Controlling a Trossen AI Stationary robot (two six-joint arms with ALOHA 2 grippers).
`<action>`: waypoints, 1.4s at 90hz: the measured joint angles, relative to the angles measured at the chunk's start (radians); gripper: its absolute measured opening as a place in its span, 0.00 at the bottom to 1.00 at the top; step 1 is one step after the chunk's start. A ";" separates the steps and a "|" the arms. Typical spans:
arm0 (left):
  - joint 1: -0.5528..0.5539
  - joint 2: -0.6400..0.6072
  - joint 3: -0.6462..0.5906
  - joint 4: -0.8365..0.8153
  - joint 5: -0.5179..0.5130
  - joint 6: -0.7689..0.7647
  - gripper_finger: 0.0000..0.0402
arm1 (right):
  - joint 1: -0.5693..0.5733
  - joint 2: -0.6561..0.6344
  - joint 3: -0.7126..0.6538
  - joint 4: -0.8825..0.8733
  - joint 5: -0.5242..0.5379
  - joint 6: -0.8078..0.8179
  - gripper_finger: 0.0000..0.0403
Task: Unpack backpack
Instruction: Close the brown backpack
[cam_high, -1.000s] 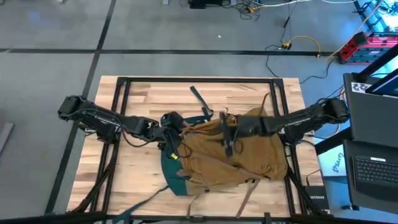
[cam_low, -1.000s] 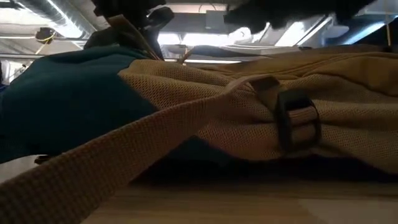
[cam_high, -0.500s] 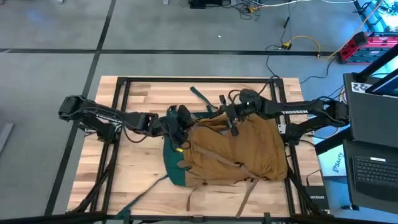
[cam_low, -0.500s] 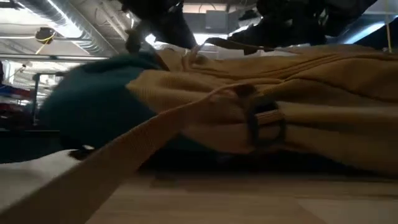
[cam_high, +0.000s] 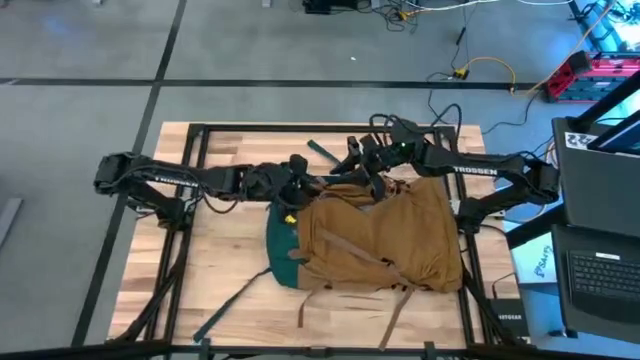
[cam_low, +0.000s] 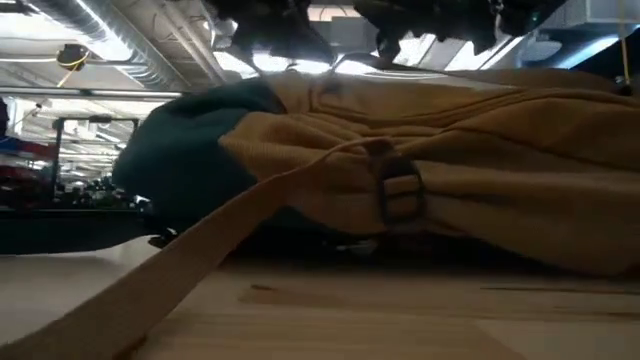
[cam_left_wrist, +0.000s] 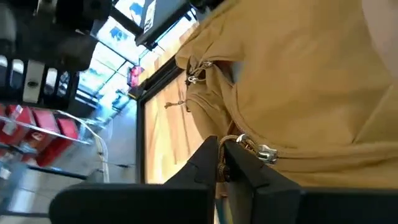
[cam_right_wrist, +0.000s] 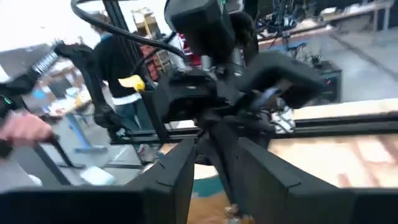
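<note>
so the left arm reaches in flat across the wooden worktop (cam_high: 230, 270) from the left side, and the left claw (cam_high: 297, 183) sits right at the far-left top corner of the backpack (cam_high: 385, 245). in the left wrist view its fingers (cam_left_wrist: 205, 163) are clenched on a metal zipper pull (cam_left_wrist: 249, 147) at the tan fabric edge, so it's grasping that.

the backpack itself lies flat on the right half of the worktop, tan-brown side up, with the dark teal base (cam_high: 280, 250) poking out on its left edge and loose straps (cam_high: 235, 305) trailing toward the near edge. from the low view one tan strap (cam_low: 200, 260) runs down to the wood through a buckle (cam_low: 398, 190).

the right arm comes in from the right and the right claw (cam_high: 368, 163) hovers at the far edge of the backpack, just beside the left claw. in the right wrist view its two fingers (cam_right_wrist: 177, 171) stand apart with the left claw's closed black fingers showing between them, but i honestly cannot tell if it's gripping anything.
</note>
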 joint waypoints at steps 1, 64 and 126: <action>0.001 0.000 0.002 0.000 0.005 -0.011 0.00 | 0.000 0.002 0.003 -0.001 -0.002 0.005 0.27; 0.009 0.000 0.015 -0.013 -0.006 -0.346 0.00 | 0.001 0.159 0.009 -0.068 -0.121 0.127 0.27; 0.024 0.000 0.017 0.012 -0.038 -0.391 0.00 | 0.001 0.262 0.067 -0.001 -0.116 0.136 0.27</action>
